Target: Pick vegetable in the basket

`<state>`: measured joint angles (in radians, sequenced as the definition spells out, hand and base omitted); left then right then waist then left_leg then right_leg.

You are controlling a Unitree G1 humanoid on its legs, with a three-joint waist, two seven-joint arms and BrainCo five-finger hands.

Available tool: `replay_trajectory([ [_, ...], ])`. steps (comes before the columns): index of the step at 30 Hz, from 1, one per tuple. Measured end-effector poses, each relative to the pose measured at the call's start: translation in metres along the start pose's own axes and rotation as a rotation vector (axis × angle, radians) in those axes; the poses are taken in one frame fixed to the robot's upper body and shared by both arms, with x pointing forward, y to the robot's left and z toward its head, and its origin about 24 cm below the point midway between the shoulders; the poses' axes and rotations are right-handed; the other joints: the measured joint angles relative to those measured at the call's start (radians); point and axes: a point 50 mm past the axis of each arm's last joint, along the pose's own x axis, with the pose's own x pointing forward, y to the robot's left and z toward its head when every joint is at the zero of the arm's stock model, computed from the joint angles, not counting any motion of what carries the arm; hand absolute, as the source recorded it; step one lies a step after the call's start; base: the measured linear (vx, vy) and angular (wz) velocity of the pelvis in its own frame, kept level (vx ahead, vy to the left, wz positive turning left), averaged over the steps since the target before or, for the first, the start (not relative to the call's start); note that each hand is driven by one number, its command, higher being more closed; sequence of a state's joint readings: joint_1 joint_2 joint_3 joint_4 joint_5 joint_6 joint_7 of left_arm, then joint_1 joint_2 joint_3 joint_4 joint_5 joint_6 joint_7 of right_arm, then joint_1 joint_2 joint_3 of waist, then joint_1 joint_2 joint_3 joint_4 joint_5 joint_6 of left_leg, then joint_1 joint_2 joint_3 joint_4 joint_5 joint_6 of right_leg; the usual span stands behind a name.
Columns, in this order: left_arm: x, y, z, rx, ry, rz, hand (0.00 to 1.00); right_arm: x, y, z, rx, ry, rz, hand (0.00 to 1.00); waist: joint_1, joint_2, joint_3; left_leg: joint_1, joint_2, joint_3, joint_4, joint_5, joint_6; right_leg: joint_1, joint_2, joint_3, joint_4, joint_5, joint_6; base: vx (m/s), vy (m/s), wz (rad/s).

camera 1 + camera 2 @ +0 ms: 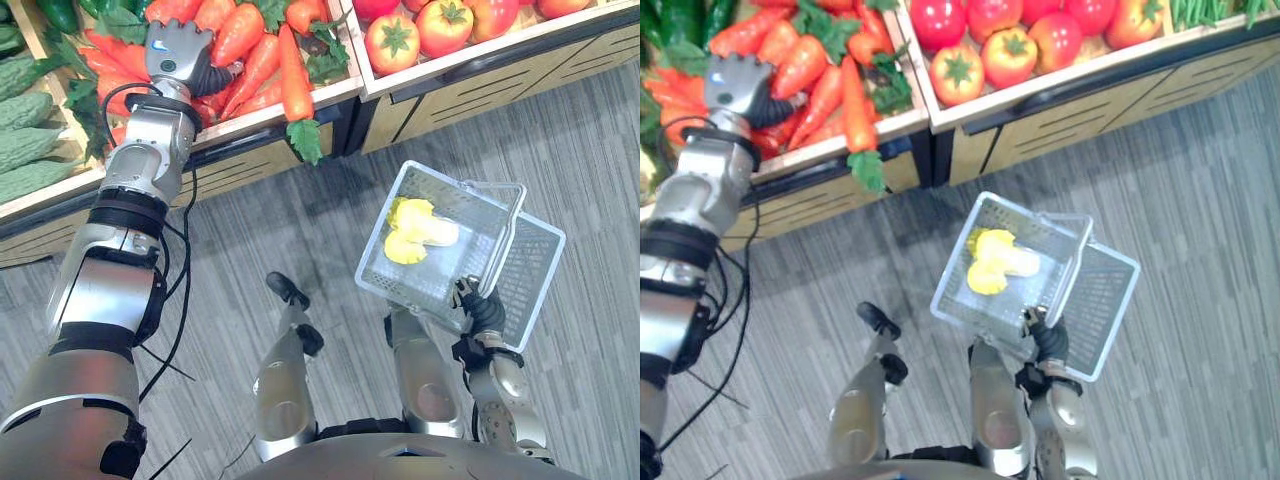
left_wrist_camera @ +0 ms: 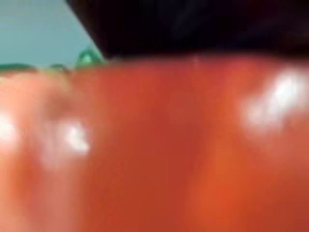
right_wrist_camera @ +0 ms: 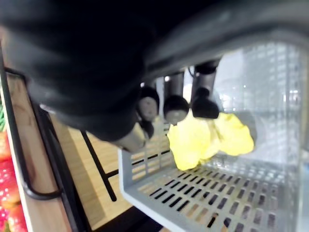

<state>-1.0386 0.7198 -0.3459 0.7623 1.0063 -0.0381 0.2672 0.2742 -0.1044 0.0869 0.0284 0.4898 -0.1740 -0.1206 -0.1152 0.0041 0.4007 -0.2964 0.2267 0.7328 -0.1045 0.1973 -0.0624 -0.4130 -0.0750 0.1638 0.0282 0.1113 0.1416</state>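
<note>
My left hand [image 1: 178,50] reaches into the carrot bin on the shelf and lies on the heap of orange carrots [image 1: 295,85]; its fingers are hidden among them. Very close in the left wrist view is a carrot's orange skin [image 2: 154,145]. My right hand [image 1: 482,312] holds a grey mesh basket [image 1: 445,290] over the floor, its fingers [image 3: 176,108] curled round the basket's handle [image 3: 227,29]. Inside the basket lies a yellow leafy vegetable [image 1: 415,230], which also shows past the fingers as a yellow vegetable [image 3: 207,137].
Red tomatoes [image 1: 392,42] fill the bin to the right of the carrots. Green bumpy gourds [image 1: 25,110] lie in the bin at the left. One carrot with green leaves [image 1: 305,140] hangs over the wooden shelf edge. Grey plank floor [image 1: 560,150] stretches below.
</note>
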Motion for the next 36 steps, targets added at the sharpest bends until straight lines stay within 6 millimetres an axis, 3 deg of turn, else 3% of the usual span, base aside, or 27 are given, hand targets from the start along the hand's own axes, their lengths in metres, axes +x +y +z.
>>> replay_trajectory([
  [8, 0.002, 0.043, -0.009, 0.059, -0.029, 0.191, 1.00, -0.003, -0.009, -0.012, 0.013, 0.049, -0.043, 1.00, -0.005, 0.022, -0.027, 0.041, -0.003, -0.029, 0.001, 0.005, 0.000, 0.062, -0.009, -0.059, 0.009, -0.028, -0.039, -0.02, -0.017, 0.15],
  [11, 0.000, 0.051, -0.014, 0.082, -0.033, 0.232, 1.00, -0.005, -0.018, -0.023, 0.011, 0.095, -0.087, 1.00, -0.004, 0.031, -0.037, 0.071, -0.009, -0.045, 0.005, 0.015, 0.010, 0.099, -0.013, -0.070, 0.012, -0.042, -0.038, 0.01, -0.015, 0.16],
  [16, -0.010, 0.050, -0.023, 0.105, -0.025, 0.241, 1.00, -0.012, -0.034, -0.045, -0.005, 0.198, -0.143, 1.00, -0.032, 0.038, -0.101, 0.102, -0.037, -0.100, 0.004, 0.015, 0.008, 0.150, -0.032, -0.089, 0.003, -0.056, -0.035, 0.04, -0.003, 0.12],
  [20, -0.017, 0.047, -0.023, 0.095, -0.033, 0.258, 1.00, -0.016, -0.042, -0.051, 0.009, 0.225, -0.184, 1.00, -0.043, 0.034, -0.134, 0.123, -0.047, -0.122, 0.004, 0.008, 0.001, 0.181, -0.036, -0.095, -0.008, -0.060, -0.033, 0.03, -0.010, 0.08],
  [24, -0.027, 0.032, -0.022, 0.089, -0.041, 0.215, 1.00, -0.021, -0.051, -0.053, 0.016, 0.238, -0.230, 1.00, -0.055, 0.035, -0.188, 0.143, -0.055, -0.143, -0.001, 0.000, -0.005, 0.211, -0.042, -0.096, -0.023, -0.064, -0.028, 0.03, -0.013, 0.04],
  [28, -0.045, 0.020, -0.003, 0.027, -0.099, 0.214, 1.00, -0.022, -0.055, -0.051, 0.009, 0.232, -0.246, 1.00, -0.057, 0.025, -0.224, 0.184, -0.060, -0.142, 0.000, -0.009, -0.009, 0.238, -0.046, -0.083, -0.024, -0.064, -0.027, 0.05, -0.008, -0.14],
  [30, -0.064, 0.003, 0.027, -0.106, -0.159, 0.199, 1.00, -0.024, -0.062, -0.048, -0.003, 0.222, -0.272, 1.00, -0.060, 0.028, -0.248, 0.215, -0.069, -0.142, -0.001, -0.026, -0.017, 0.248, -0.051, -0.063, -0.016, -0.075, -0.022, 0.04, 0.001, -0.20],
  [32, -0.089, -0.020, 0.071, -0.293, -0.223, 0.145, 1.00, -0.023, -0.063, -0.039, 0.001, 0.183, -0.284, 1.00, -0.070, 0.032, -0.263, 0.255, -0.085, -0.132, 0.002, -0.045, -0.022, 0.248, -0.058, -0.030, 0.026, -0.100, -0.016, 0.06, 0.018, -0.33],
  [33, -0.097, -0.026, 0.080, -0.343, -0.233, 0.123, 1.00, -0.022, -0.062, -0.037, 0.002, 0.171, -0.283, 1.00, -0.069, 0.032, -0.263, 0.270, -0.088, -0.122, 0.004, -0.049, -0.023, 0.245, -0.059, -0.017, 0.039, -0.105, -0.013, 0.07, 0.040, -0.73],
  [34, -0.115, -0.040, 0.101, -0.457, -0.246, 0.062, 1.00, -0.017, -0.058, -0.029, 0.003, 0.136, -0.273, 1.00, -0.059, 0.032, -0.265, 0.303, -0.094, -0.077, 0.004, -0.061, -0.017, 0.236, -0.076, -0.053, 0.062, -0.131, -0.046, 0.05, 0.073, -0.96],
  [35, -0.129, -0.047, 0.115, -0.529, -0.253, 0.024, 1.00, -0.015, -0.055, -0.025, 0.002, 0.117, -0.265, 1.00, -0.054, 0.034, -0.266, 0.327, -0.095, -0.037, 0.005, -0.077, -0.015, 0.220, -0.119, -0.179, 0.099, -0.140, -0.132, 0.04, 0.082, -1.32],
  [36, -0.146, -0.054, 0.131, -0.623, -0.261, -0.027, 1.00, -0.011, -0.050, -0.021, -0.010, 0.100, -0.247, 1.00, -0.052, 0.041, -0.265, 0.355, -0.088, 0.016, 0.005, -0.096, -0.021, 0.204, -0.197, -0.421, 0.162, -0.149, -0.273, 0.05, 0.108, -1.21],
])
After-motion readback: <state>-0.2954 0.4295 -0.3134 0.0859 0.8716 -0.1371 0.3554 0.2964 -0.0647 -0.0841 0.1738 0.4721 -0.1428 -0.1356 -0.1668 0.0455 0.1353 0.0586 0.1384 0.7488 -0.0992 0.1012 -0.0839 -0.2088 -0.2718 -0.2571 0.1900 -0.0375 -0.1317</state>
